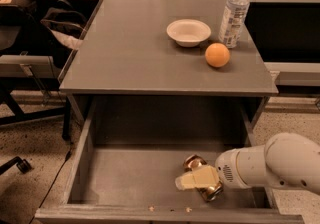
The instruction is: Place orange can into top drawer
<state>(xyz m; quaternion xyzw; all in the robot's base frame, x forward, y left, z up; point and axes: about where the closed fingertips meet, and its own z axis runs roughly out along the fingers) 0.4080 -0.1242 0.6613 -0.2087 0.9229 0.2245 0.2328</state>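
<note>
The top drawer is pulled wide open under the desk top. The orange can lies tilted on its side at the drawer's right front, low over the grey bottom, with a shiny end showing on each side of my finger. My gripper reaches in from the right on a white arm and is open around the can's middle. One cream finger lies across the can's front; the other finger is hidden behind the can.
On the desk top stand a white bowl, a clear water bottle and a round orange fruit. A chair and a bag are at the left. The drawer's front panel runs along the bottom edge.
</note>
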